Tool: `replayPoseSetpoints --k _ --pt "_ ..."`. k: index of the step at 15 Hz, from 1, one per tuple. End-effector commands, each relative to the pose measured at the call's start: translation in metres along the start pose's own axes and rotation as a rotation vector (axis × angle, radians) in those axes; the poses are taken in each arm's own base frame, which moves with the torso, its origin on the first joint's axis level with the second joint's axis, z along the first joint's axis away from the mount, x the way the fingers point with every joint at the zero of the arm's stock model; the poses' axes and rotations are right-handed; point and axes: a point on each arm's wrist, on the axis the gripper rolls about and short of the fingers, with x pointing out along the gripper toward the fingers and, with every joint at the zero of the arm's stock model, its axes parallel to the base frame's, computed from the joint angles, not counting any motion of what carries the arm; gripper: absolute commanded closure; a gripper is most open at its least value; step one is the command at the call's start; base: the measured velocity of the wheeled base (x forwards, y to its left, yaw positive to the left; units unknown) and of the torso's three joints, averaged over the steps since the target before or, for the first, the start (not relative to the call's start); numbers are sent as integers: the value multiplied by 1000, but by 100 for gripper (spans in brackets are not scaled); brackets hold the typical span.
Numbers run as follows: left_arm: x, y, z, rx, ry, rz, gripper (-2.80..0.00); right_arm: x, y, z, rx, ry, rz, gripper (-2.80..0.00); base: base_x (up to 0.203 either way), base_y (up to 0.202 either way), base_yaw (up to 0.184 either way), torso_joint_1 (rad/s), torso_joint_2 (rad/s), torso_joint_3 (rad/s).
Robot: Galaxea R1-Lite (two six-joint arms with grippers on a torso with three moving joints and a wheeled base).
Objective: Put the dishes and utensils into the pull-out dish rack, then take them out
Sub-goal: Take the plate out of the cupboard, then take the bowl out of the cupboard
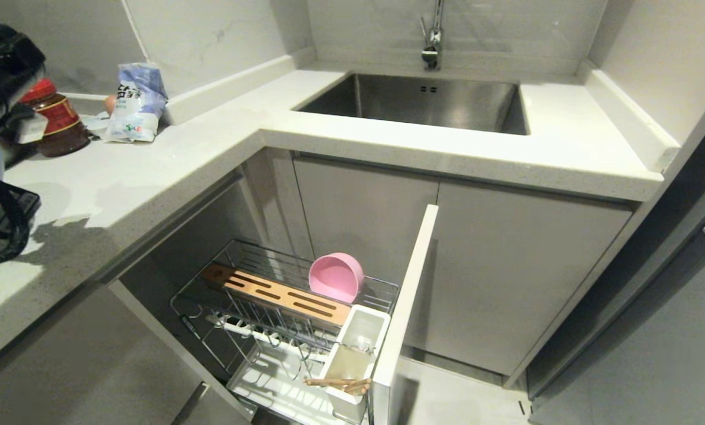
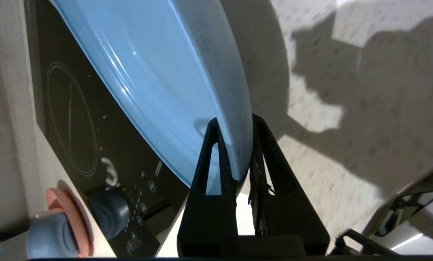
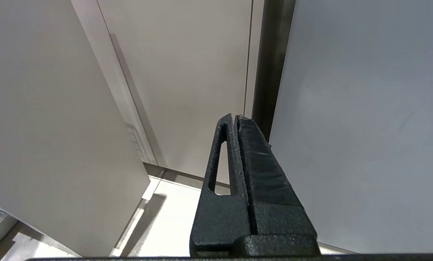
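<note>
Clamping the rim of the light-blue oval plate (image 2: 165,72) between its two black fingers, the left gripper (image 2: 234,145) holds the plate tilted on edge above the black induction cooktop (image 2: 78,127), partly over the speckled countertop (image 2: 347,90) beside it. A dark knob (image 2: 109,212) and a pink-and-grey object (image 2: 57,232) sit near the cooktop's control end.

Next to the cabinet doors (image 3: 187,72), the right gripper (image 3: 237,117) hangs with its fingers pressed together and nothing between them.

Below the countertop, the pull-out dish rack (image 1: 281,319) stands drawn out, its tall white front panel (image 1: 402,307) on the side toward the sink cabinet. The pink bowl (image 1: 336,277) leans on its side in the rack, just behind the slotted wooden strip (image 1: 281,292). The white utensil cup (image 1: 355,360) sits against the front panel, and the chopsticks (image 1: 338,383) lie across its near end. A red-lidded jar (image 1: 57,118) and a blue-and-white bag (image 1: 135,103) stand on the countertop well away from the rack, toward the wall.
</note>
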Motion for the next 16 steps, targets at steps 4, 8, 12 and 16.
replayPoseSetpoints --k 4,8,12,16 --pt "15 -13 13 22 26 -1 -280 1 0 -7 0 24 0 0 0 0 0 0 0 0" --pt "9 -4 10 -32 -12 -13 -280 1 0 -7 0 24 0 0 0 0 0 0 0 0" --pt "-29 22 -9 -185 -211 -132 -280 1 0 -7 0 24 0 0 0 0 0 0 0 0" --pt "-88 53 -52 -414 -555 -395 0 1 0 -7 0 24 0 0 0 0 0 0 0 0"
